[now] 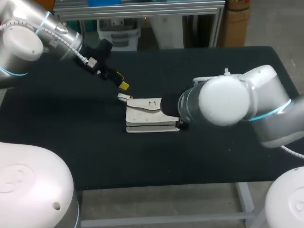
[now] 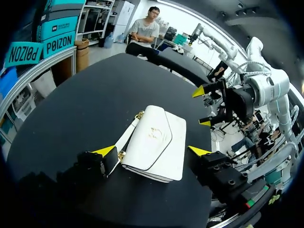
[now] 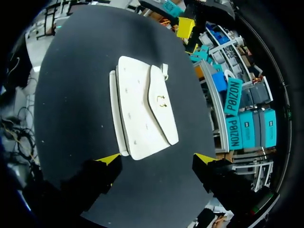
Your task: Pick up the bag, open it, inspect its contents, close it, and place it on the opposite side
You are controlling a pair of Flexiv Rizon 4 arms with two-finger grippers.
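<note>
Head view, entry one: black table [image 1: 71, 142], far edge at 12 o'clock, near edge at 6, side edges at 3 and 9. Entry two: white handbag [image 1: 149, 116], lying flat near the table's middle, well apart from every edge. The broadest stretch of black surface runs from it toward 7 to 9 o'clock, with a narrower band toward 12. Its flap [image 3: 164, 118] is down over the body and carries a small metal clasp [image 3: 162, 100]; the contents are hidden. A strap [image 2: 128, 135] lies along one side, ending at the corner toward 10 o'clock. Entry three: left arm [image 1: 52, 33], entering from 10 o'clock. The left gripper [image 1: 121, 80] sits near the strap corner, at 10 o'clock of the bag, claw spread wide. In the left wrist view the bag shows between the two yellow tips, and whether a tip touches the strap cannot be told. Entry four: right arm [image 1: 223, 99], entering from 3 o'clock, its wrist covering the bag's 3 o'clock end. The right gripper [image 3: 156, 159] has its claw spread wide. The bag's short end lies level with its tips, close to one and apart from the other.
</note>
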